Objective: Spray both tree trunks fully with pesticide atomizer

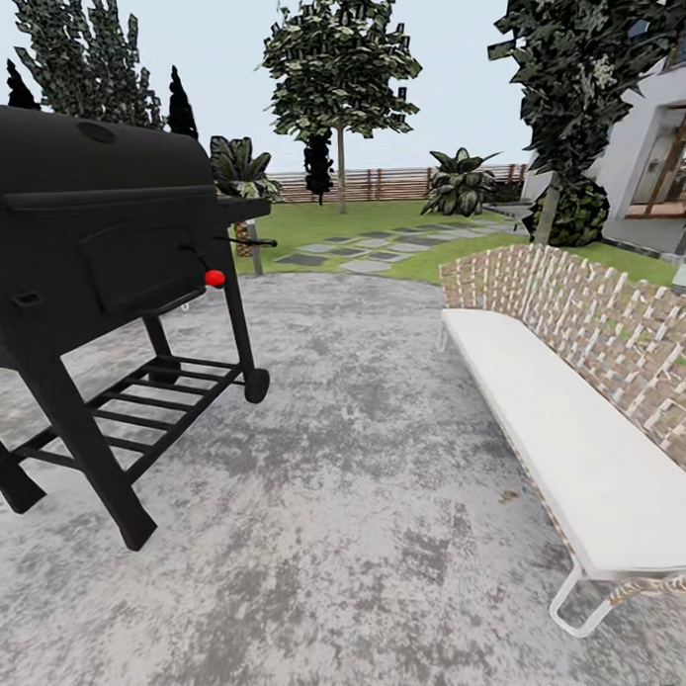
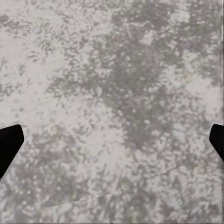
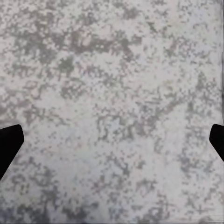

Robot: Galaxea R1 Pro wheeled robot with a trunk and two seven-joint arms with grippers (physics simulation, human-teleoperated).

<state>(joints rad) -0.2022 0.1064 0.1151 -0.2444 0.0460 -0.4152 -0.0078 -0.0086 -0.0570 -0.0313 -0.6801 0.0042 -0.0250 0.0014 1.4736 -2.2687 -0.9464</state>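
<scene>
Still
left gripper (image 2: 112, 144): fingers spread wide, empty, mottled concrete patio (image 1: 349, 501) under it
right gripper (image 3: 112, 144): likewise wide, empty; likely readied for grasping
atomizer: unseen
tree (image 1: 341, 165): far ahead beyond barbecue (image 1: 92, 243), bench (image 1: 574, 434)

Black grill (image 1: 102, 243) running off left edge of head view — its left end cut off. White bench (image 1: 574, 444) running off right edge, woven back partly lost. House (image 1: 653, 164) at right showing as sliver only. Right tree (image 1: 581, 68) losing crown past top edge; its trunk (image 1: 548, 215) standing in front of bush (image 1: 574, 211). Distant fence (image 1: 387, 183) showing in pieces between plants. Left gripper (image 2: 112, 142) and right gripper (image 3: 112, 142) showing only dark fingertip corners at frame edges — rest of fingers cut off.
</scene>
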